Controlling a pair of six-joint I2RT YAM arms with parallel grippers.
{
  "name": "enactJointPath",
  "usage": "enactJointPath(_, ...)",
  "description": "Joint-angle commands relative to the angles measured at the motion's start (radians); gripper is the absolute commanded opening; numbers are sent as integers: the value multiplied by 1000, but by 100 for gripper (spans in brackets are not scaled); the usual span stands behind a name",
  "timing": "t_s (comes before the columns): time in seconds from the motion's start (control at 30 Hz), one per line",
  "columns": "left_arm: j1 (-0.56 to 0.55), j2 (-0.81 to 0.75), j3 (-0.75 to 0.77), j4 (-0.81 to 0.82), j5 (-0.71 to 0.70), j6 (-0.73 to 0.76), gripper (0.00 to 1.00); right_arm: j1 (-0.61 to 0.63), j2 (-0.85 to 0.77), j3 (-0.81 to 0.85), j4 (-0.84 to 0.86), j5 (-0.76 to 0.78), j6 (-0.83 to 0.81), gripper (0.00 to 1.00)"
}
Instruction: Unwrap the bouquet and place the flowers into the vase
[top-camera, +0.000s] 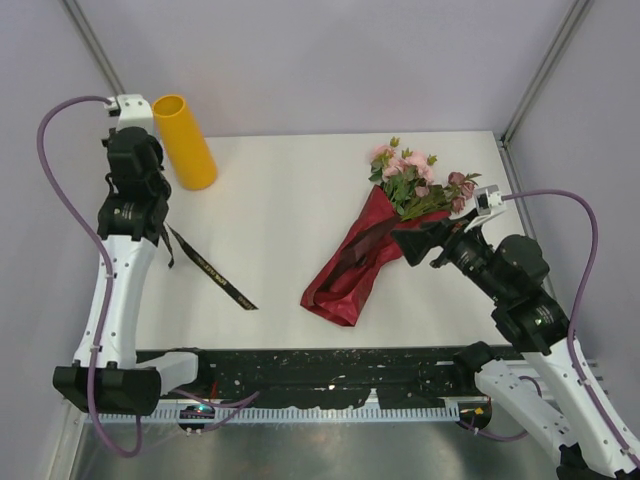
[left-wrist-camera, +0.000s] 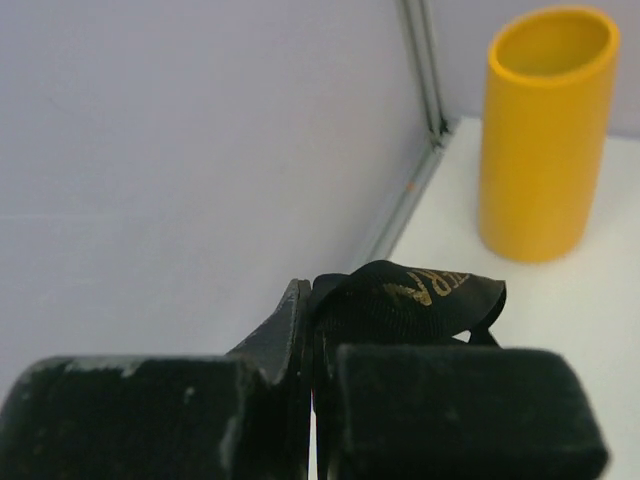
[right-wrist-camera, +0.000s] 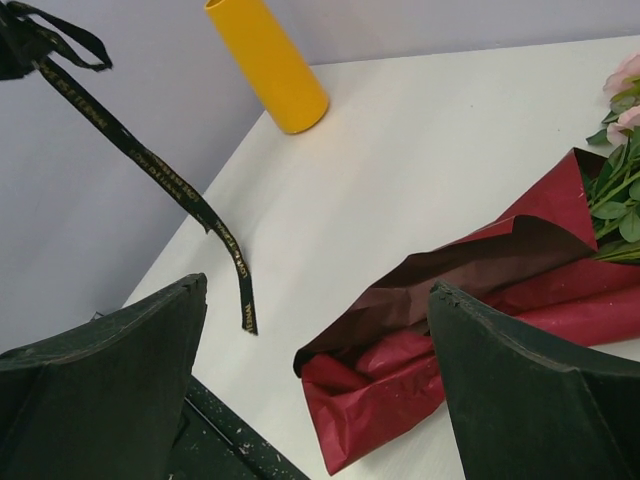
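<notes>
The bouquet (top-camera: 362, 262) lies on the white table right of centre, its dark red paper (right-wrist-camera: 470, 340) loose and partly open at the stem end. The flowers (top-camera: 412, 180), pink and mauve with green leaves, stick out at the far end (right-wrist-camera: 620, 190). My right gripper (top-camera: 420, 238) hovers open over the paper's middle (right-wrist-camera: 320, 290), holding nothing. My left gripper (top-camera: 163, 222) is shut on a black ribbon (left-wrist-camera: 420, 298) with gold lettering; the ribbon (top-camera: 215, 272) hangs free and trails down to the table (right-wrist-camera: 150, 160). The yellow-orange vase (top-camera: 185, 140) stands upright at the far left (left-wrist-camera: 545, 140) (right-wrist-camera: 270, 65).
A black cable rail (top-camera: 330, 372) runs along the table's near edge. Grey enclosure walls and metal posts (left-wrist-camera: 425, 70) close in the table's left, back and right sides. The vase stands close to the left wall.
</notes>
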Motion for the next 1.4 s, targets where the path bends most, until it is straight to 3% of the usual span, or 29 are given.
enactJointPath(0.0, 4, 31, 147, 269, -260, 226, 0, 4, 19, -8, 68, -23, 39, 95)
enactJointPath(0.17, 4, 94, 197, 518, -363, 482, 0, 4, 30, -16, 116, -52, 71, 95)
enactJointPath(0.27, 5, 126, 223, 527, -374, 498, 0, 4, 31, -14, 98, -43, 56, 95)
enactJointPath(0.47, -2, 63, 78, 309, -169, 170, 0, 4, 31, -40, 101, -38, 41, 95)
enactJointPath(0.73, 5, 37, -195, 168, -90, -95, 0, 4, 60, -71, 131, -86, 57, 96)
enactJointPath(1.13, 212, 121, -248, 38, 150, -365, 0, 4, 10, -111, 114, -74, 50, 95)
enactJointPath(1.37, 278, 166, -297, 0, 246, -464, 22, 4, 16, -109, 105, -64, 57, 95)
